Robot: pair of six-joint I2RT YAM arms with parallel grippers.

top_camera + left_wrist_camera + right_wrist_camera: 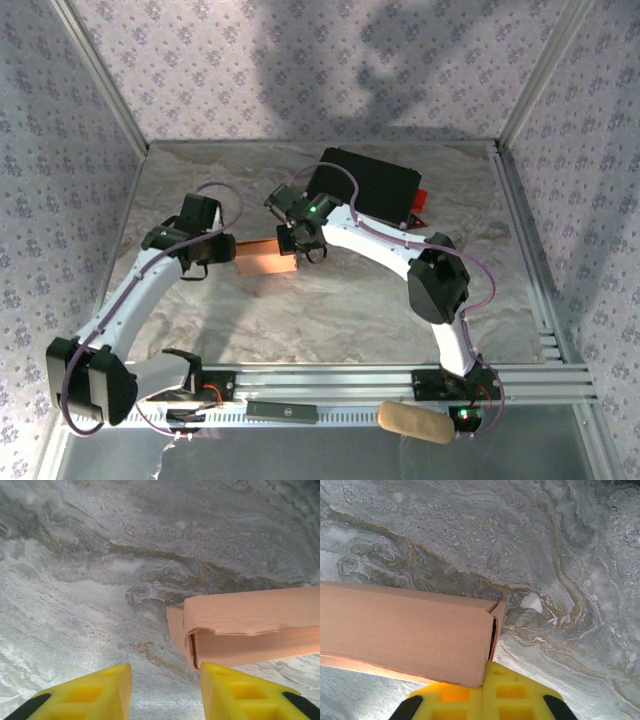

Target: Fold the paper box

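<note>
Risk: salmon-pink thin cardboard box [266,258] may skid on marbled worktop [350,320], end flap [176,630] springing open; left tool [165,674] apart, right tool [488,691] together

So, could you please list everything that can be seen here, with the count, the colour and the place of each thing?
paper box: one, salmon-pink, middle of the table, between the two grippers
case: one, black with a red part at its right end, far side of the table
table: one, grey marbled, under everything
roll: one, beige, at the near rail, right of the middle
bar: one, dark, flat, at the near rail, left of the middle
walls: three, pale purple with a flower pattern, around the table
left gripper: one, yellow fingers, open, at the box's left end
right gripper: one, yellow fingers, shut, at the box's right end
</note>
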